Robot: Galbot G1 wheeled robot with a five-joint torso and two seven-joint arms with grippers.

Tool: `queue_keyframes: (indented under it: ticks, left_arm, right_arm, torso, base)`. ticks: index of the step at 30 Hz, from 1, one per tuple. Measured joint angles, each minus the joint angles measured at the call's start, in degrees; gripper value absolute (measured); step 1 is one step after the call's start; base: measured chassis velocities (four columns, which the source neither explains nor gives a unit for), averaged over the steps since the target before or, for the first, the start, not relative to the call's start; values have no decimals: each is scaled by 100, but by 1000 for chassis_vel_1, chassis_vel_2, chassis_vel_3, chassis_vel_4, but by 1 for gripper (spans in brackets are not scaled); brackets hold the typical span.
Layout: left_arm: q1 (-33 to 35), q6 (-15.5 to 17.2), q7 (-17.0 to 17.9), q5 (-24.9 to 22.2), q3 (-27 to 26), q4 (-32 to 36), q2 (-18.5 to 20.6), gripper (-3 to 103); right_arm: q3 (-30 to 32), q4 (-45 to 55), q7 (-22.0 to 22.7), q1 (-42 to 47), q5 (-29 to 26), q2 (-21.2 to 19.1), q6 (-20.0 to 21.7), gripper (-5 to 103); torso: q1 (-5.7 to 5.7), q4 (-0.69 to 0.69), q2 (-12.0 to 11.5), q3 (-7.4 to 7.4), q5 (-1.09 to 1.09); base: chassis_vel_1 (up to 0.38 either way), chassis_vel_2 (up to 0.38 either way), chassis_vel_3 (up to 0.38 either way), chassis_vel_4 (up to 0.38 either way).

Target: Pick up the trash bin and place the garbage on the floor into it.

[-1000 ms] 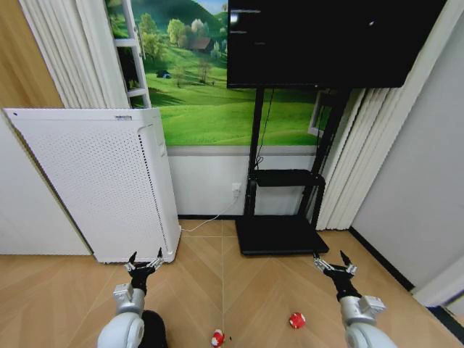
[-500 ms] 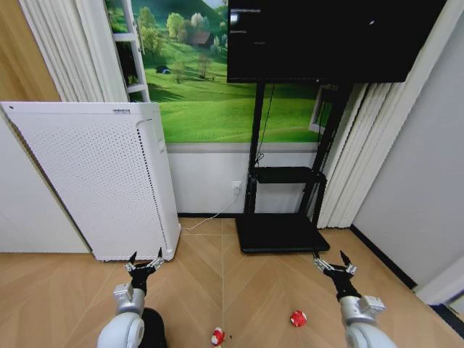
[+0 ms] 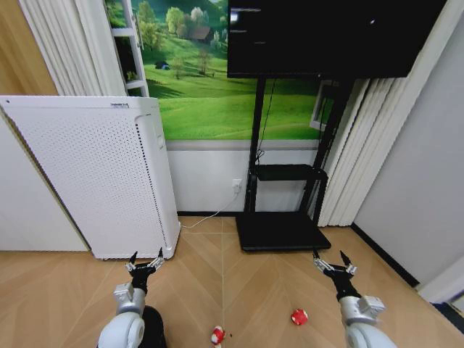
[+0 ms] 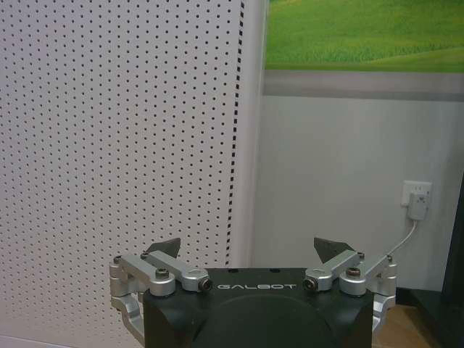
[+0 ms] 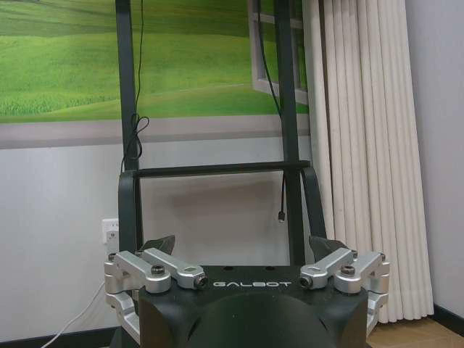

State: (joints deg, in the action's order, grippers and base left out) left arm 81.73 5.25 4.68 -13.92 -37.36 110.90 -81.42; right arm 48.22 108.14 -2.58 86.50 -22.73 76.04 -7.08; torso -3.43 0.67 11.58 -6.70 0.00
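The trash bin [image 3: 152, 328] stands at six o'clock just under the left gripper [image 3: 145, 262], nearer than the right gripper [image 3: 334, 261]; both jaws released

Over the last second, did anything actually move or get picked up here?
Only the robot's body shifted slightly, so the scene slid in frame. Left hand and right hand stay open and empty; the red-and-white scrap and red scrap lie on the floor untouched.
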Motion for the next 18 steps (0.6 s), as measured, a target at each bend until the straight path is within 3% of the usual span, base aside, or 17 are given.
queue_keyframes:
  ticks: [10,18]
  left_arm:
    - [-10,-67,-31,-22,16,-40,-3,100]
    - [-16,-129,-20,-15,29,-54,-7,100]
  right_arm:
    - [-12,-37,-6,-21,10,5,-23,100]
    - [-18,-40,-24,-29,-17,0,-39,100]
  torso:
    - [46,0,-275,231,0]
    - [76,0,-349,273,0]
  base:
    - [0,0,0,0]
    - [0,0,0,0]
